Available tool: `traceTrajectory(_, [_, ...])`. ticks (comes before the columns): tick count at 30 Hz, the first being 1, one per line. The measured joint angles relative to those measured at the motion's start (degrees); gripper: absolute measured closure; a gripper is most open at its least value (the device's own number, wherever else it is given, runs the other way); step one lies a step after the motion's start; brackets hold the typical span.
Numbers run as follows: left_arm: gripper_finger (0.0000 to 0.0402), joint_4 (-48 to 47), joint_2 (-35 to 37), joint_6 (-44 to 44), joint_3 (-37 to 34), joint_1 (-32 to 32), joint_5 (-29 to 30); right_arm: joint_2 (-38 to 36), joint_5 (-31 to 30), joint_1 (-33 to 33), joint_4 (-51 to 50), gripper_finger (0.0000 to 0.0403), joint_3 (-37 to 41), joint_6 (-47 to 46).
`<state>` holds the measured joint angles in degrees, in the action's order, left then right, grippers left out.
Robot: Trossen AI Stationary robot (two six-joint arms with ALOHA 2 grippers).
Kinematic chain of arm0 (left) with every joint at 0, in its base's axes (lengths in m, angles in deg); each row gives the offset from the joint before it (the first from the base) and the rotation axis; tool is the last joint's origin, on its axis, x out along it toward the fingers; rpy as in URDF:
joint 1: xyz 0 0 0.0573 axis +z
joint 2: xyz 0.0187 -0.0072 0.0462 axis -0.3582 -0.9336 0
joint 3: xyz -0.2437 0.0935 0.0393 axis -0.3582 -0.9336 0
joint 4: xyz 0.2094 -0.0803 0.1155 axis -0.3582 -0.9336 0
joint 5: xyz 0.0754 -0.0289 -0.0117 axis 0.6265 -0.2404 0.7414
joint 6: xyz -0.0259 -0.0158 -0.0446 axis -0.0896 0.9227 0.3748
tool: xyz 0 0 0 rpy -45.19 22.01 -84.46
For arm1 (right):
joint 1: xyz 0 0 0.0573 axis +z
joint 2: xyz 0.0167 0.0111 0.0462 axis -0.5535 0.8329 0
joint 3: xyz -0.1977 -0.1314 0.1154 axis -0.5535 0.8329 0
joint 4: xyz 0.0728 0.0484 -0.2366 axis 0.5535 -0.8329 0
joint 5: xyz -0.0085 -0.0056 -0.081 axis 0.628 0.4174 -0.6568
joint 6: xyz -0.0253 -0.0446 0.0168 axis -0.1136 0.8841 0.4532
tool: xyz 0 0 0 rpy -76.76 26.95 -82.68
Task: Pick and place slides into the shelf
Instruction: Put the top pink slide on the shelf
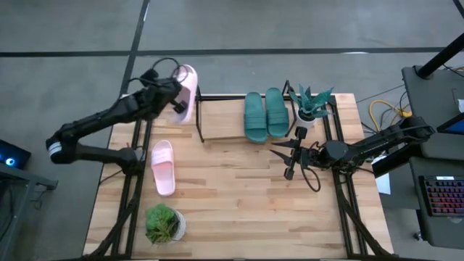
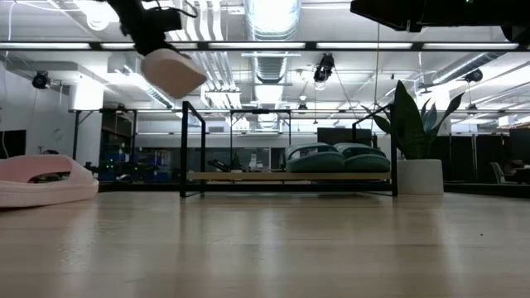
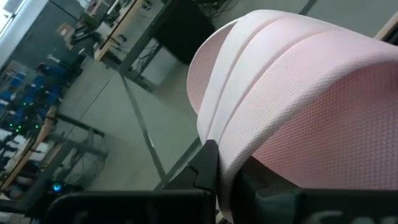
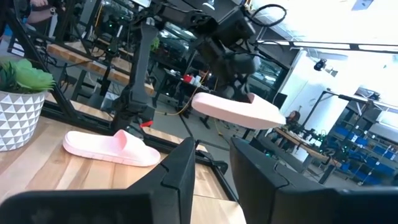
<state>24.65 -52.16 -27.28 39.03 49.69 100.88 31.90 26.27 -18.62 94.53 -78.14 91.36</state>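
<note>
My left pincer point(image 1: 176, 96) is pressed shut on a light pink slide point(image 1: 187, 93), pinching it in the air above the table's point(image 1: 239, 210) far left corner, partly out past the table edge. In the low view this held slide point(image 2: 172, 72) hangs well above the shelf's top rods, tilted, with clear air all round it.

The shelf point(image 1: 217, 119) stands just beside my left pincer, toward the table's middle. Its near half shows bare wood board. The two dark teal slides point(image 1: 264, 114) sit side by side at its far end, touching each other.

The second pink slide point(image 1: 162, 167) lies flat on the table, well apart from my left pincer and close to the left table edge. A small green potted plant point(image 1: 164, 223) stands beyond it, nearer the front edge.

My right pincer point(image 1: 291, 158) hovers high over open tabletop, fingers part spread and pinching nothing. The teal slides and a white-potted plant point(image 1: 312, 104) stand near it.
</note>
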Motion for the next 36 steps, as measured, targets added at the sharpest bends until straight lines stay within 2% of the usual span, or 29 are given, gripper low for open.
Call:
traceTrajectory(9, [0.0401,0.0,-18.2,2.1,12.0,-8.1,9.1,0.0,0.0,0.0,0.0,0.0306,0.0,0.0])
traceTrajectory(15, [0.0401,-1.6,-30.6,2.1,20.2,-9.8,15.7,0.0,0.0,0.0,0.0,0.0312,0.0,0.0])
traceTrajectory(26, [0.0402,-5.5,-48.1,4.2,30.8,-10.2,17.4,0.0,0.0,0.0,0.0,0.0305,0.0,0.9])
traceTrajectory(31, [0.0402,-16.5,-52.1,14.2,34.7,-10.0,14.0,0.0,-0.1,0.0,-0.2,0.0309,0.0,1.1])
traceTrajectory(36, [0.0402,-18.1,-53.3,19.4,35.2,-10.1,12.4,0.0,-0.2,0.0,-0.2,0.0314,0.0,1.1])
